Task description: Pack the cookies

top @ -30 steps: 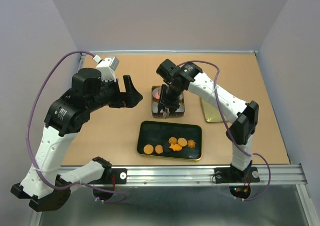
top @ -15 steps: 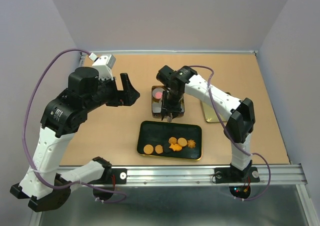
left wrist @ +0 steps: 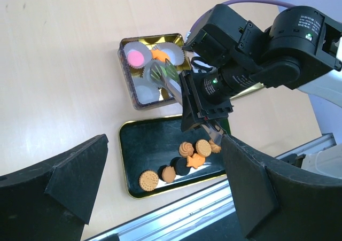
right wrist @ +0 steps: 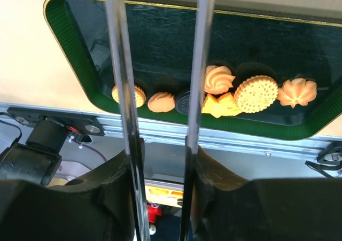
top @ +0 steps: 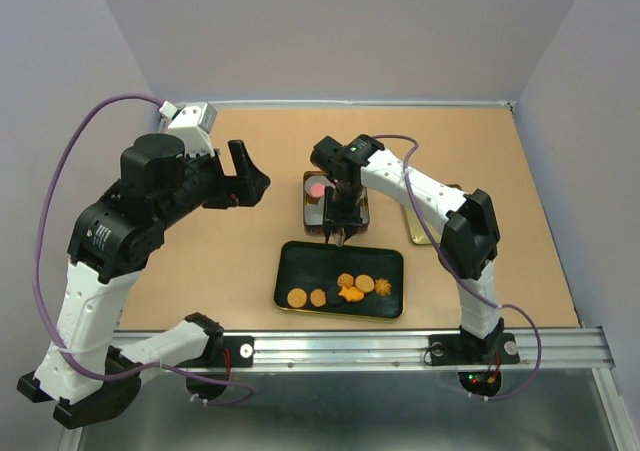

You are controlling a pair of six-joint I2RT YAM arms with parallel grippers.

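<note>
Several cookies (top: 345,288) (left wrist: 181,163) (right wrist: 235,91) lie in a row on the dark tray (top: 300,261): tan rounds, a dark round, an orange star and swirls. A pink cookie (left wrist: 136,56) and an orange cookie (left wrist: 159,54) sit in paper cups in the gold box (left wrist: 128,86). My right gripper (top: 338,221) (right wrist: 163,161) hangs over the box's near end, shut on metal tongs (left wrist: 168,78) (right wrist: 120,64). The tongs' blades stand apart with nothing between them. My left gripper (top: 250,176) (left wrist: 163,139) is open and raised to the left of the box, holding nothing.
A gold lid (top: 420,226) lies on the table right of the box, partly behind the right arm. The metal rail (top: 400,346) runs along the near edge, just below the tray. Grey walls close in the back and sides.
The left arm has pulled back and to the left, still open. The right gripper with the tongs has shifted slightly toward the box's near end, and its elbow swung inward.
</note>
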